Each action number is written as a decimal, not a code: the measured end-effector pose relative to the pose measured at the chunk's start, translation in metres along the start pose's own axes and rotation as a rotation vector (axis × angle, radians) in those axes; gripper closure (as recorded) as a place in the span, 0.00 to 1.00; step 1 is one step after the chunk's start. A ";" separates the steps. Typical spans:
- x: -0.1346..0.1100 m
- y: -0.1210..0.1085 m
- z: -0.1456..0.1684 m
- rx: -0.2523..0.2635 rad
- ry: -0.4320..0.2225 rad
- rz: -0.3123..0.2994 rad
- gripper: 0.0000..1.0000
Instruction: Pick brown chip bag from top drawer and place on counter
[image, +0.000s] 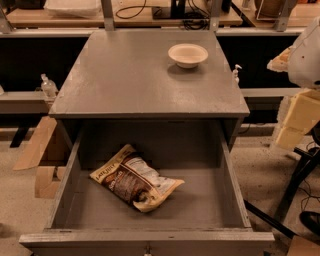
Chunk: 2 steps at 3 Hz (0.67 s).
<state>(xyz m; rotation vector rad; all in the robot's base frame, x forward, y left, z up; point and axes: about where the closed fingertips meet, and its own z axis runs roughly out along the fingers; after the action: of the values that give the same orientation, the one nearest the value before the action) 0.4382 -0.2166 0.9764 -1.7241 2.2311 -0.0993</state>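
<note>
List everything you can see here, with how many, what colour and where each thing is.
brown chip bag: one, dark brown with tan edges, lying in the top drawer, left of middle
top drawer: one, grey, pulled open under the counter
counter: one, grey, cabinet top
bowl: one, cream, back right of the counter
pump bottles: two, clear, one on each side of the cabinet
workbench: one, light wood, behind the cabinet, with black cables
boards: a few, tan, on the floor at left
gripper finger: yellow, right edge
robot arm: one, white, right edge
other gripper finger: one, tan, right of the counter, away from the bag
</note>
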 end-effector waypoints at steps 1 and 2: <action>-0.002 0.000 0.002 0.001 -0.004 0.000 0.00; -0.018 0.000 0.029 0.010 -0.050 0.000 0.00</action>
<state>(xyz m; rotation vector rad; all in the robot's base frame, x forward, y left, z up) 0.4508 -0.1951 0.9527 -1.7034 2.1914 -0.0665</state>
